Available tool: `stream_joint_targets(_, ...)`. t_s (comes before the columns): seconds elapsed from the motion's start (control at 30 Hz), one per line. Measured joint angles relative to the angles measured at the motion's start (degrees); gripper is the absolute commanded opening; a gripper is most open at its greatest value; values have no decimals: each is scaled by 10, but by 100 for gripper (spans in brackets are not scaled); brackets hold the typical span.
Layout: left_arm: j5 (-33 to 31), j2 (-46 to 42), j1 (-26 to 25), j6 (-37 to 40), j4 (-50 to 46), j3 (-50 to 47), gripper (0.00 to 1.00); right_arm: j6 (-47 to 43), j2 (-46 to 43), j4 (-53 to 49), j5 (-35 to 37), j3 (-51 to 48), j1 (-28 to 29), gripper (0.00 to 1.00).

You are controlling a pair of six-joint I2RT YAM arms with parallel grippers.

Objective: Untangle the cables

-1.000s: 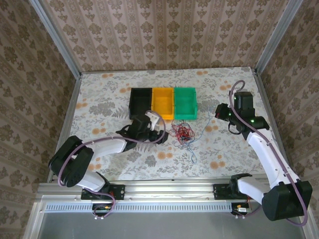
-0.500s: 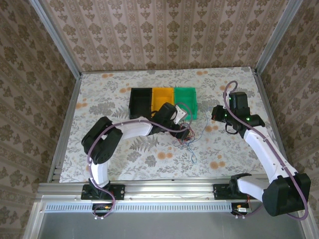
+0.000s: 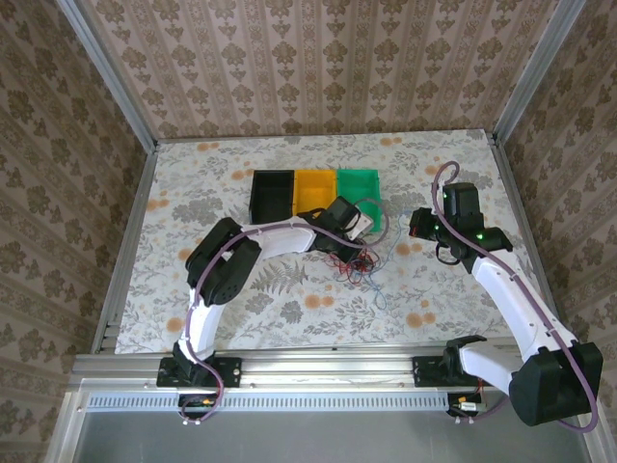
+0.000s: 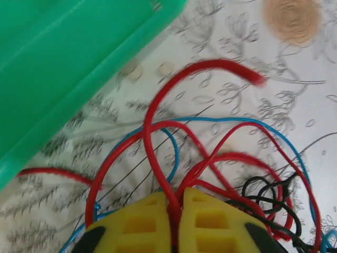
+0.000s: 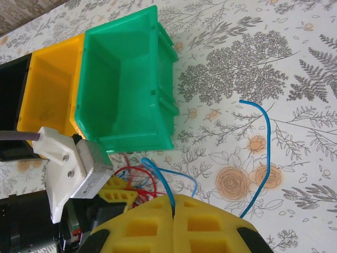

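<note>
Your left hand (image 4: 175,213) is clamped on a red cable (image 4: 221,63) from the cables (image 3: 361,264) heaped on the table (image 3: 241,309) just before the green bin (image 3: 359,198); draw it out slowly. Your right hand (image 5: 172,211) pinches a blue cable (image 5: 158,178). The wrist views make both grips plain; overhead gives the tangle's spread.

White arms (image 3: 519,297) have black joints (image 3: 218,260), purple cables (image 3: 436,181), yellow gripper fingers (image 4: 131,226).

We see a red cable (image 4: 216,63), a blue cable (image 5: 267,138) and a black cable (image 4: 258,198) on a white tablecloth (image 5: 295,63) printed with grey leaves and orange roses. At twelve o'clock from them sit a black bin (image 5: 10,105), a yellow bin (image 5: 52,84) and a green bin (image 5: 126,79). The left gripper (image 4: 175,211) and right gripper (image 5: 172,211) have yellow pads.
</note>
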Motion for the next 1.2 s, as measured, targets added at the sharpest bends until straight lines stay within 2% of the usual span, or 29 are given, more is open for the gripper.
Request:
stream_joint_targets(0.13,-4,-16,15,-18,-1,-27,0,0,0,-10,24,3,-4,0)
stream_joint_targets(0.23,-30,-64,30,-47,2,-88,0,2,0,-31,52,16,-20,0)
stream_joint_targets(0.53,-147,-195,97,-171,-6,-244,0,38,-1,-76,131,37,-165,0)
stream_joint_targets(0.7,-167,-231,146,-228,3,-294,0,63,-13,-95,146,40,-230,0)
stream_joint_targets(0.83,-167,-235,160,-247,17,-307,0,82,-29,-96,141,42,-254,0)
stream_joint_targets(1.03,-150,-234,149,-230,39,-309,0,93,-33,-77,72,50,-236,0)
stream_joint_targets(1.2,-80,-229,130,-195,88,-320,0,69,-29,-65,39,118,-150,0)
